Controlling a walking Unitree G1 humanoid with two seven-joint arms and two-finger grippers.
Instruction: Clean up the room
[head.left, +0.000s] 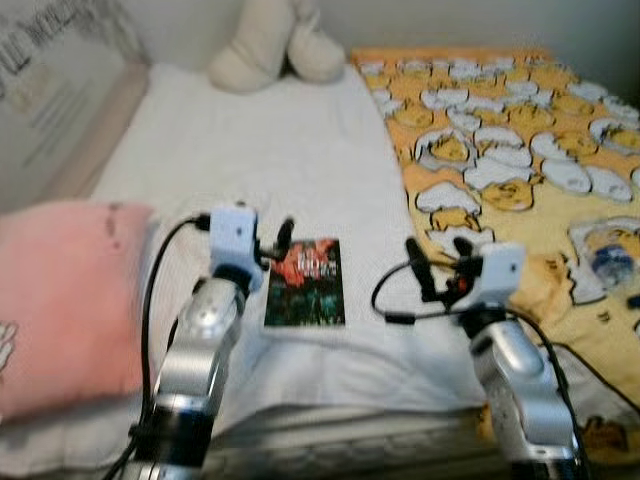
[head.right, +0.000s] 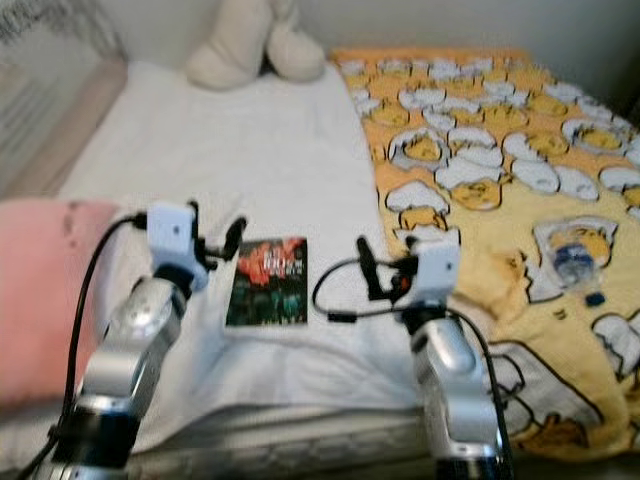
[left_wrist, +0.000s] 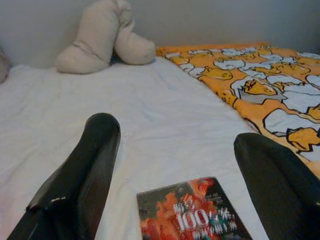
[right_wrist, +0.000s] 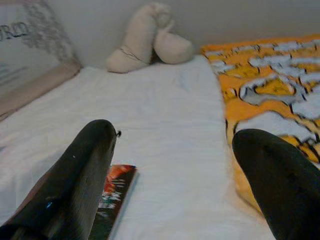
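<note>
Bed with white sheet lies ahead; an orange blanket with a white-and-yellow cartoon print covers its right side. A book with a dark red-and-green cover lies flat on the sheet near the bed's front edge, between the two arms.

Left pincer hovers just left of the book's upper corner, fingers spread wide, holding nothing; the left wrist view places the book low between its fingers. Right pincer sits to the right of the book, at the blanket's edge, fingers likewise wide apart and empty.

A pink pillow rests at the bed's left front. A cream plush toy lies at the far end against the wall.
</note>
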